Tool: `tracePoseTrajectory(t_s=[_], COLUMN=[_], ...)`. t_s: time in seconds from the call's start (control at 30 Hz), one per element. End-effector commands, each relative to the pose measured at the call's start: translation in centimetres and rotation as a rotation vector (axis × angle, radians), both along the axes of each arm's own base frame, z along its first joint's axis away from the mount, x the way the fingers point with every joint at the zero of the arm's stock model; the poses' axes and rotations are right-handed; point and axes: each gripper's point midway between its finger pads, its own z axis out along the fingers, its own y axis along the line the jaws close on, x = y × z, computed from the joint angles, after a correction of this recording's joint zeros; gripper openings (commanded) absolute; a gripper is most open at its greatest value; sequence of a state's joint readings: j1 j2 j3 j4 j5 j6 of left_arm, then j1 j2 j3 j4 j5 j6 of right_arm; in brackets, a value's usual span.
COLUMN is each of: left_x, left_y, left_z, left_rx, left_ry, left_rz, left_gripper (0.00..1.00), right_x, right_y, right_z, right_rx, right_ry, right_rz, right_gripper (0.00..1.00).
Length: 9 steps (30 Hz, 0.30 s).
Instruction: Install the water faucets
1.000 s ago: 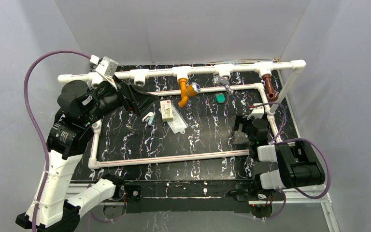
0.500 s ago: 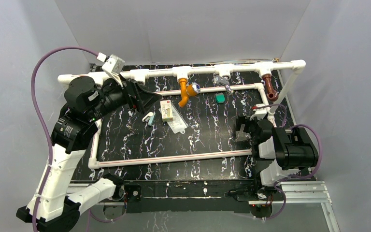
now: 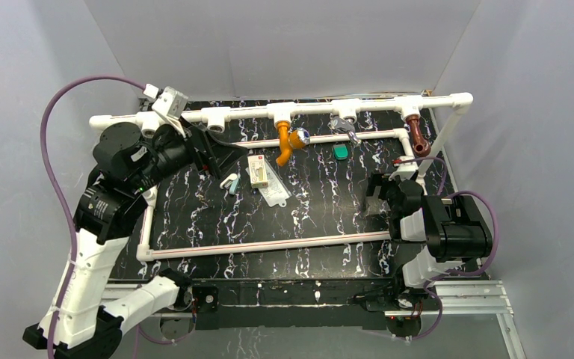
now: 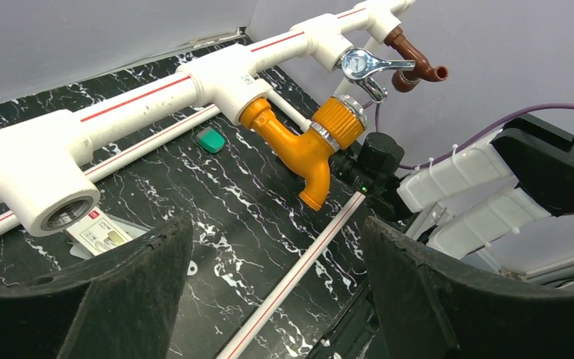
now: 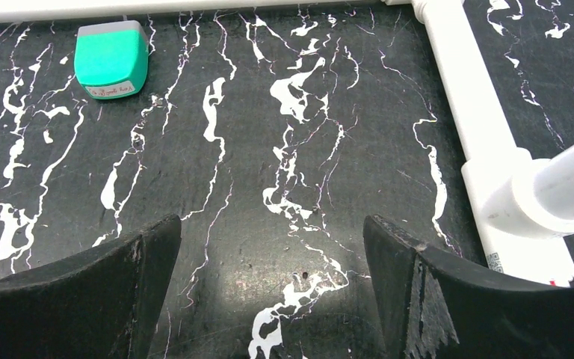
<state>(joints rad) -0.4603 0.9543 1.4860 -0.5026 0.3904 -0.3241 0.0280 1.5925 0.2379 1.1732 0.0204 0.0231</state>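
The orange faucet (image 4: 300,149) sits with its neck in a tee (image 4: 228,78) of the white pipe (image 4: 119,112) along the far side. Its body slants away from that tee and its spout tip points down at the black marbled table (image 4: 254,217). The reddish-brown faucet (image 3: 418,137) hangs from the tee nearest the far right corner, its long axis running from the pipe toward my side in the overhead view. A chrome lever (image 4: 366,66) sits on a tee between the two. I cannot tell whether either faucet is threaded fully home. From my left gripper (image 4: 276,224), fingers spread wide with nothing between them, the orange faucet lies ahead and a little right of the centre line, well apart. An open tee socket (image 4: 63,217) stands much closer, just beyond the left finger. My right gripper (image 5: 270,224) is also parted and empty. It hangs over bare table with the green block (image 5: 112,69) ahead to its left and a pipe run along its right, and no faucet shows in its own view. From above, the left arm is clearly nearer the orange faucet and the right arm nearer the reddish-brown one. If the orange one needs seating, I judge it a job for the left arm, closing across that slanted body rather than along it.
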Motion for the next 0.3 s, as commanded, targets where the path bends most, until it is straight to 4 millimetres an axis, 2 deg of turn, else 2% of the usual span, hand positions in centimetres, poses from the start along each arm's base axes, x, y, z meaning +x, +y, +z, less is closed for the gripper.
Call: tracePoseTrajectory(t_s=[0.0, 0.27], left_x=[-0.1, -0.5], left_y=[0.3, 1.0], left_z=[0.2, 1.4], left_rx=[0.006, -0.001], left_ry=[-0.025, -0.049], left_rz=[0.015, 0.038], left_gripper=[0.8, 0.8], right_x=[0.9, 0.9], right_y=[-0.3, -0.2], right_z=[1.2, 1.1], right_rx=[0.002, 0.002], right_ry=[-0.043, -0.038], right_rz=[-0.016, -0.014], right_gripper=[0.99, 0.99])
